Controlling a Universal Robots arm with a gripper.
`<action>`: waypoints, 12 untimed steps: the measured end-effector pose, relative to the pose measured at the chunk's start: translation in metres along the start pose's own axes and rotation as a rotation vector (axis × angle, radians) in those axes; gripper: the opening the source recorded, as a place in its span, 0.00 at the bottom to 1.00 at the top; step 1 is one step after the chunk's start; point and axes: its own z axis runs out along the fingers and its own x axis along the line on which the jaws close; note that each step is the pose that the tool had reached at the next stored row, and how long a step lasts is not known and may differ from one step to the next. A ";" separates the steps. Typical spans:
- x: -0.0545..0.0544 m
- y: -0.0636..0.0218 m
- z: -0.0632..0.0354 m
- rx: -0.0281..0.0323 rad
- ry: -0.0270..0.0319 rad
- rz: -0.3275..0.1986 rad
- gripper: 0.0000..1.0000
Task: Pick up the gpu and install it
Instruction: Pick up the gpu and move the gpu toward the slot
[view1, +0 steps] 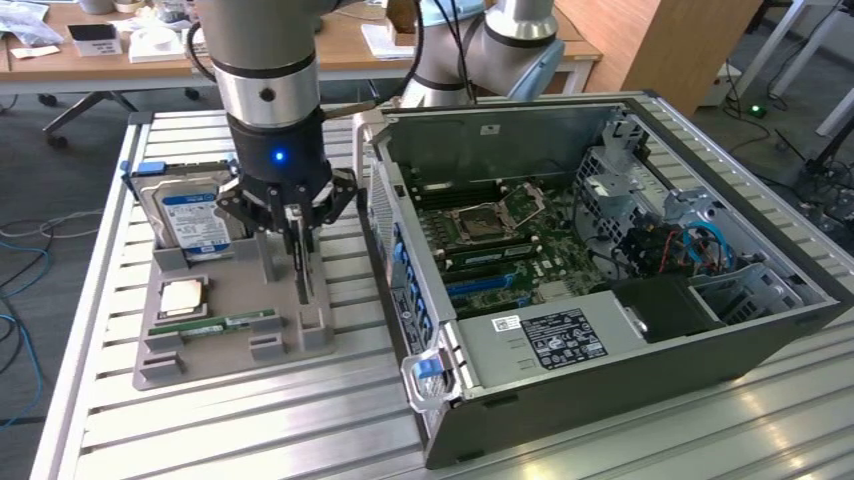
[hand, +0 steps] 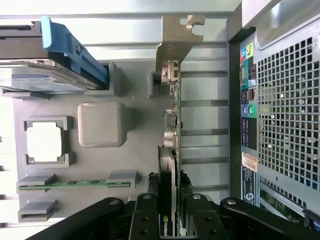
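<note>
The gpu stands on its edge over the grey holder tray, a thin dark card beside the open computer case. My gripper points straight down at it. In the wrist view the gpu is seen edge-on, with its pale metal bracket at the far end. My gripper is opening at the card's near end, one black finger beside each face. Whether the card's lower edge still touches the tray I cannot tell.
The holder tray also carries a silver hard drive with a blue label, a CPU and a green RAM stick. The case's rear panel is close beside the card. The motherboard lies exposed inside.
</note>
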 end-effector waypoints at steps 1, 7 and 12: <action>0.000 0.0001 -0.0036 -0.0001 -0.0001 0.000 0.27; -0.001 0.0007 -0.0234 0.0000 0.0000 0.000 0.27; -0.001 0.0012 -0.0392 0.0001 0.0000 0.000 0.27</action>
